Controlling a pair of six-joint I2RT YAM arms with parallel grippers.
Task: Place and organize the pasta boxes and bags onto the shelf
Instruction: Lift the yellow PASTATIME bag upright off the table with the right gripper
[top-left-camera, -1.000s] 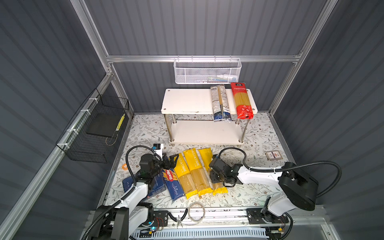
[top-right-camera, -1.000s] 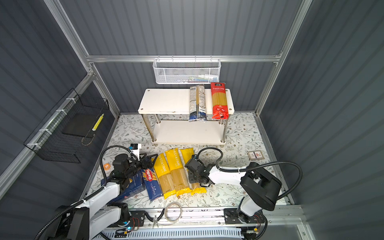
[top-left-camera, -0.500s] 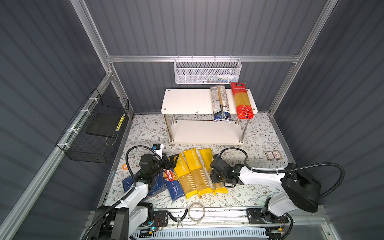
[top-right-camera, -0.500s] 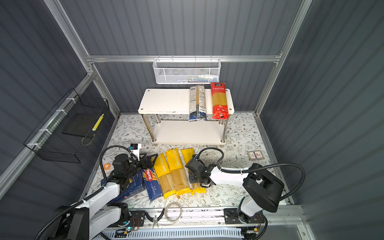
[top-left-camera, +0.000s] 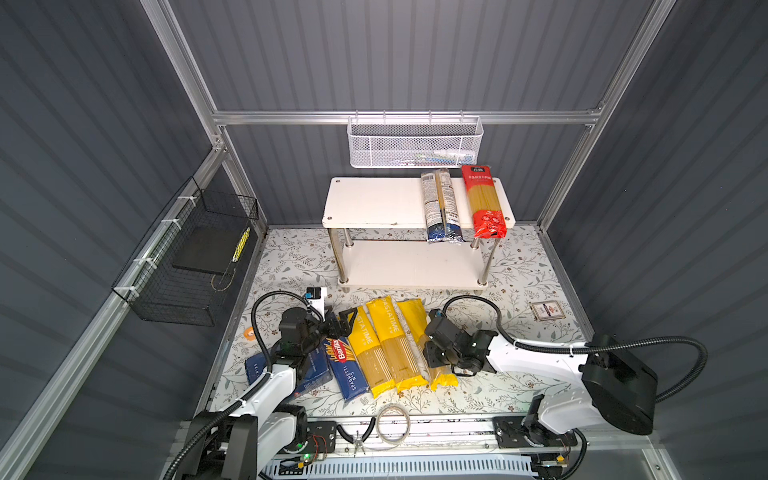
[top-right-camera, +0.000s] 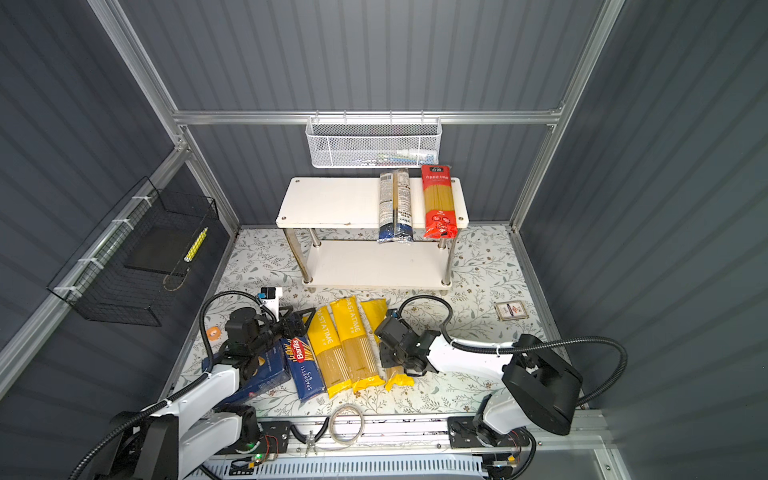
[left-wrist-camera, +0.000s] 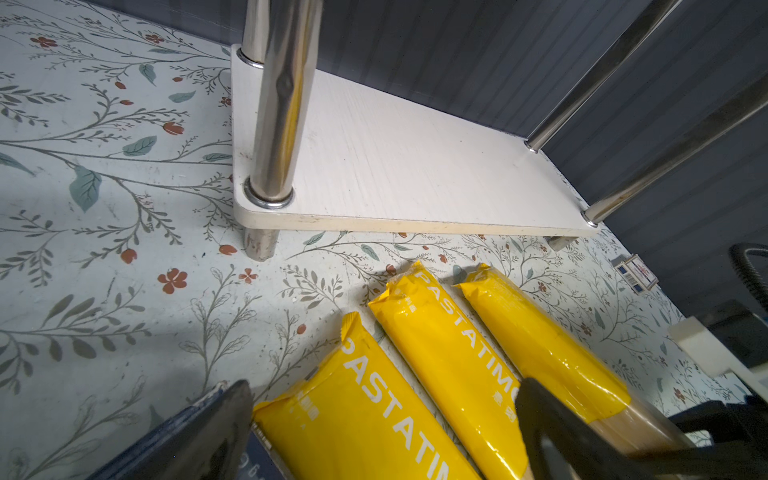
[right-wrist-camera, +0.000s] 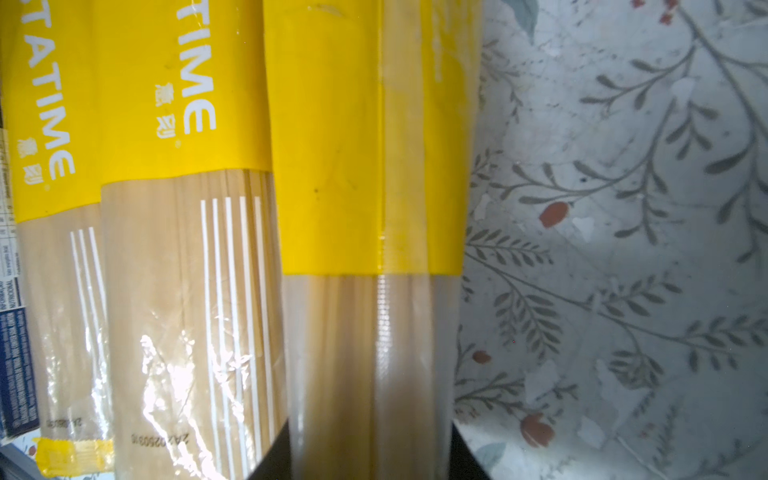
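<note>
The right hand (right-wrist-camera: 368, 453) has closed in and now clasps the outermost yellow bag (right-wrist-camera: 365, 166), which lies flat near the front edge of the table (top-left-camera: 498, 395), before the shelf (top-left-camera: 374, 203). It looks ready to lift. The left hand (left-wrist-camera: 384, 399) hangs spread and empty.

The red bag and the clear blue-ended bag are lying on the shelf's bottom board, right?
Not quite. The red bag and the clear blue-ended bag are lying on the shelf's top board, not the bottom one, as both top views show.

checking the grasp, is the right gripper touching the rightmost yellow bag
Touching. The right wrist view shows the rightmost yellow bag between the fingers of the right gripper, with no gap.
</note>
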